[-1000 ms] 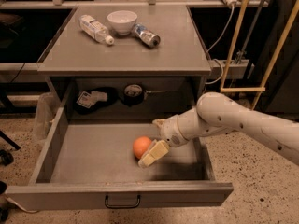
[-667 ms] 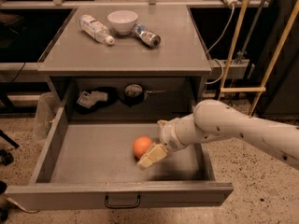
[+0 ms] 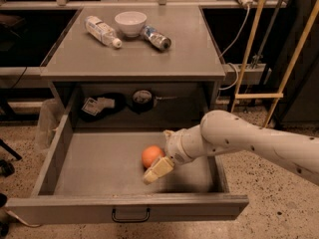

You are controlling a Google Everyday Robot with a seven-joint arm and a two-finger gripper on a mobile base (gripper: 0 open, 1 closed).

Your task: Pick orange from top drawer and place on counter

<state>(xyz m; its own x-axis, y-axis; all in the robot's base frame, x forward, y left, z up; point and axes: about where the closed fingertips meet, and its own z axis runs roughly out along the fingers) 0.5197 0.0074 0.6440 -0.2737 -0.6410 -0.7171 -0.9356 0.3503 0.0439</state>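
Observation:
The orange (image 3: 150, 155) lies on the floor of the open top drawer (image 3: 99, 163), right of its middle. My gripper (image 3: 158, 157) reaches in from the right, low in the drawer and right against the orange. It is open: one cream finger (image 3: 158, 169) lies in front of the orange and the other shows a little behind it. The orange rests on the drawer floor, not lifted. The counter (image 3: 134, 54) is the grey cabinet top above the drawer.
On the counter stand a white bowl (image 3: 130, 23), a clear plastic bottle (image 3: 101, 31) lying left of it and a can-like bottle (image 3: 155, 38) lying to its right. A shelf behind the drawer holds dark clutter (image 3: 142, 99). Wooden poles (image 3: 249, 49) stand at the right.
My arm has shifted slightly left and lower, bringing the gripper closer around the orange. The orange has not moved.

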